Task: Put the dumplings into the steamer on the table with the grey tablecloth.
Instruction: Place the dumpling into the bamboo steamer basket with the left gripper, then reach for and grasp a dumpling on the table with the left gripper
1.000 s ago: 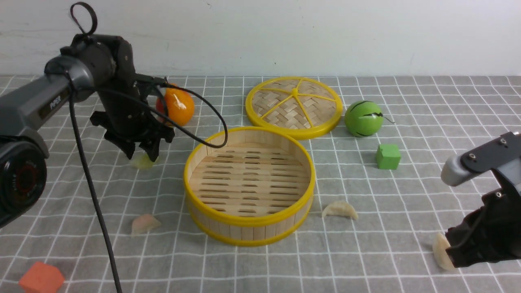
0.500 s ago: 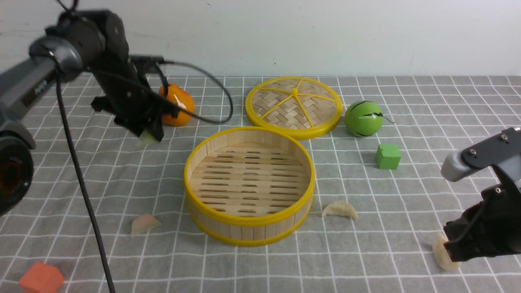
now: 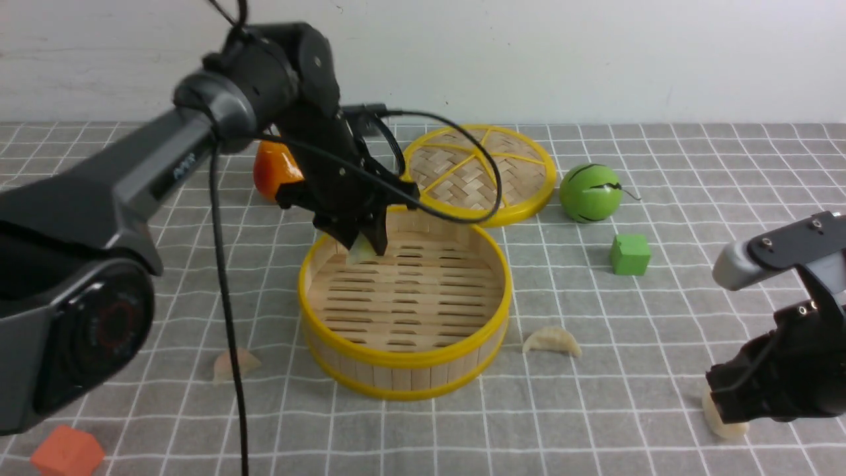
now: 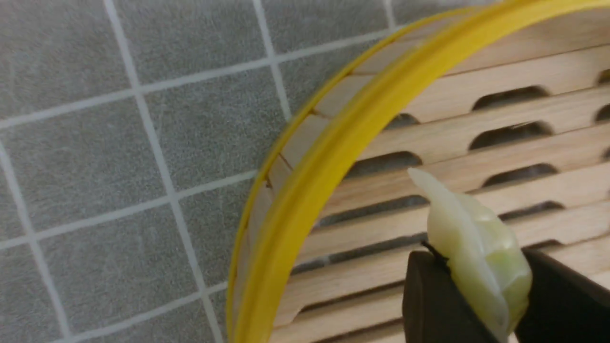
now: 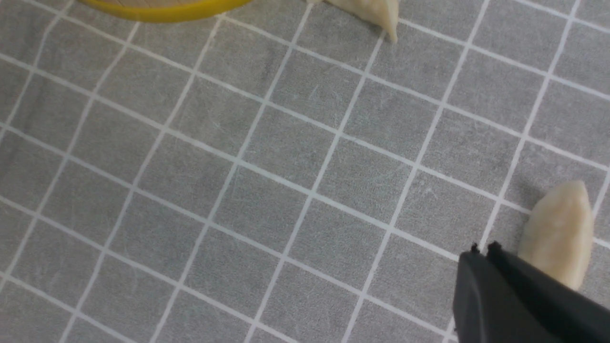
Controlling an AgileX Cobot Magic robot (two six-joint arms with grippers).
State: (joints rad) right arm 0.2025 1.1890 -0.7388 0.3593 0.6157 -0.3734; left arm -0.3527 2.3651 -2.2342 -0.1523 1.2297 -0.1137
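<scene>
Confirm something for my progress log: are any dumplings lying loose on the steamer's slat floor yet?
No, the slat floor shows bare apart from the pale green dumpling gripped above it.

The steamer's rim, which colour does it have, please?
The rim is plain yellow; it shows best in the left wrist view.

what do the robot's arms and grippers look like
The left gripper is black, with chunky angular fingers; its arm has a grey link with small pale lettering, black joints and a big round black joint ringed dark red inside. A loose black cable loops around it. The right gripper is black too, below a black bracket with silver screws and a rounded silver-grey end.
</scene>
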